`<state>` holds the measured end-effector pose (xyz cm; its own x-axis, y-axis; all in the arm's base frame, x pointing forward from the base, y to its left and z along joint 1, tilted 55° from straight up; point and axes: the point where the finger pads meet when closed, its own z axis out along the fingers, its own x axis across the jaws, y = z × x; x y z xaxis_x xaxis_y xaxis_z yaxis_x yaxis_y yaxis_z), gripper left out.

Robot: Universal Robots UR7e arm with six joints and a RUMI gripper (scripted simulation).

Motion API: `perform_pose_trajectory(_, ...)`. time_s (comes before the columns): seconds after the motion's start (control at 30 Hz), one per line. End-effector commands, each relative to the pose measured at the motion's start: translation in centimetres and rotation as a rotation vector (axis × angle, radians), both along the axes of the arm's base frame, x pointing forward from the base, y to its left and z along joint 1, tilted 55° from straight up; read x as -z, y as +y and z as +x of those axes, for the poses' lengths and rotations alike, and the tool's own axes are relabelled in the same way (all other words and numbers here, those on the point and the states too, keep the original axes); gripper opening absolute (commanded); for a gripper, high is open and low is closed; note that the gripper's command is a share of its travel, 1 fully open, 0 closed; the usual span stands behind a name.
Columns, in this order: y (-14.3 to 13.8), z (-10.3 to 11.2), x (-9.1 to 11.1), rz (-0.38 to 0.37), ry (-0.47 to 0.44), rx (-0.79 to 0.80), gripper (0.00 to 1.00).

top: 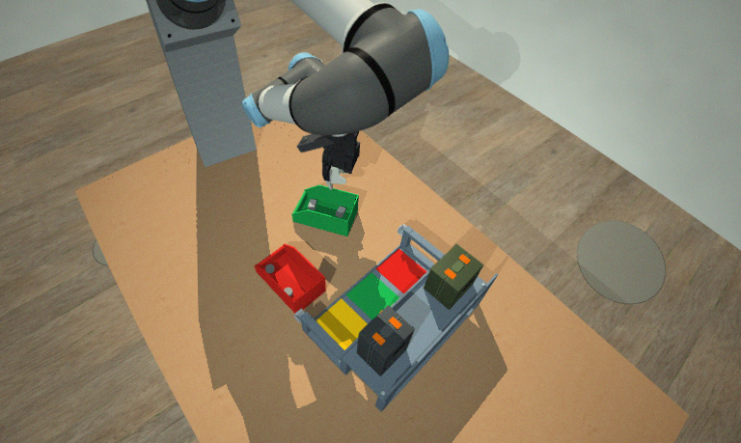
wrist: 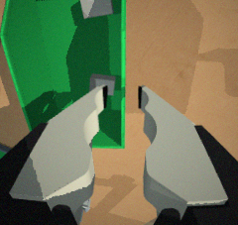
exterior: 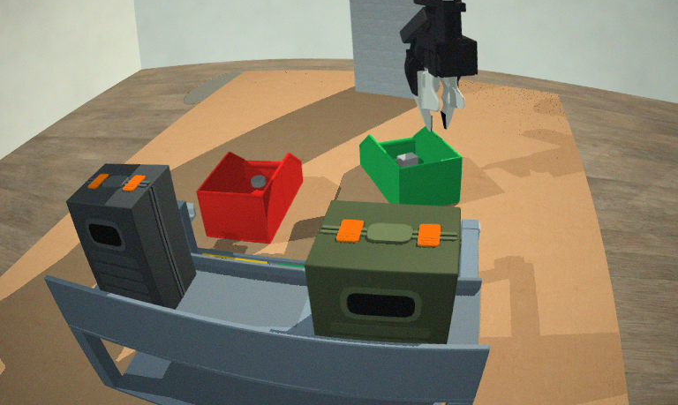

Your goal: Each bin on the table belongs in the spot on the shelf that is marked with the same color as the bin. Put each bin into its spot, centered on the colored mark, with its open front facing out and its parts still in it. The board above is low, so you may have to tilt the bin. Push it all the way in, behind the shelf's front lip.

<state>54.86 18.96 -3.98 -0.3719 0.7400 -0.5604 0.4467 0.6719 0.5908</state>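
Above the green bin, a pale, pointed metallic-looking pincer.

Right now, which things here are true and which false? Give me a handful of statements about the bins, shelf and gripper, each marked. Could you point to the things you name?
The green bin (top: pixel 327 224) (exterior: pixel 428 180) (wrist: pixel 123 47) holds grey parts. True.

The gripper (top: pixel 334 185) (exterior: pixel 438 127) (wrist: pixel 123 87) is holding the red bin (top: pixel 311 290) (exterior: pixel 232 216). False: its fingers are apart with nothing between them.

The shelf (top: pixel 312 329) (exterior: pixel 269 350) has a yellow mark (top: pixel 340 319). True.

The green mark (top: pixel 371 293) lies between the yellow and red marks. True.

Both bins are on their marks. False: both are off the shelf, on the table.
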Motion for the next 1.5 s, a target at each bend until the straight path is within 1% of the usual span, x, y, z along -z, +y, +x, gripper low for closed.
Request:
perform_pose_trajectory(0.0,0.0,0.1,0.0,0.0,-0.001,0.0,0.15)
perform_pose_trajectory(0.53,0.0,1.1,0.7,0.0,-0.001,0.0,0.15)
perform_pose_trajectory(1.03,-0.1,2.6,1.8,0.0,-0.001,0.0,0.15)
perform_pose_trajectory(1.47,-0.1,3.3,2.3,0.0,-0.001,0.0,0.15)
